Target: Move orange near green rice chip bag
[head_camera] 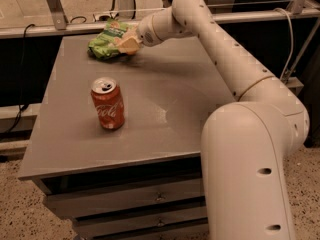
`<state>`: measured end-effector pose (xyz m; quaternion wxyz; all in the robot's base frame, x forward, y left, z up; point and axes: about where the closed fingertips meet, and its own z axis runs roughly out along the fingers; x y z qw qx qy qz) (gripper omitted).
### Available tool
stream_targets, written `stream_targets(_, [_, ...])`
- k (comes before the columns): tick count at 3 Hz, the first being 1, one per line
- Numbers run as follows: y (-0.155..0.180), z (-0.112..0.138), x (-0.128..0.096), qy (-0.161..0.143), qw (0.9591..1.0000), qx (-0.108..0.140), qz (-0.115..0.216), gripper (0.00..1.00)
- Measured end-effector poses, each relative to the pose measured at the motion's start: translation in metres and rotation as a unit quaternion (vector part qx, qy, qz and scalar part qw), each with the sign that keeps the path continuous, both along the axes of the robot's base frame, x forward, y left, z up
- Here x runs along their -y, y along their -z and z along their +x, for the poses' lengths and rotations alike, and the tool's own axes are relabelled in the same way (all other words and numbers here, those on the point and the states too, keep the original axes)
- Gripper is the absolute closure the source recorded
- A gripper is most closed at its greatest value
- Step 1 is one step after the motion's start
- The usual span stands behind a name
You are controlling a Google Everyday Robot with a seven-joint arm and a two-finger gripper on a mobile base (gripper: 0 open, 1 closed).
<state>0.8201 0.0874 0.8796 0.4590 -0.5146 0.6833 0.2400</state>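
Observation:
The green rice chip bag (104,43) lies wrinkled at the far left of the grey table (170,84). My gripper (128,43) reaches across the table's back and sits right against the bag's right side, low over the tabletop. The orange shows only in part, just under my gripper's fingers.
A red Coca-Cola can (108,104) stands upright on the left half of the table, nearer the front. My arm's white base (250,174) fills the lower right. A metal rail (75,28) and dark shelving run behind the table. Drawers sit below the front edge.

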Motion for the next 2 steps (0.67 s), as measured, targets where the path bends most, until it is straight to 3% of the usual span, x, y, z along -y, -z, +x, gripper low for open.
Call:
stream_targets(1, [0.0073,0.0016,-0.0004,0.004,0.9999,-0.008,0.005,0.05])
stream_targets(2, [0.009,0.0018,-0.0009,0.004,0.9999,-0.011,0.007,0.0])
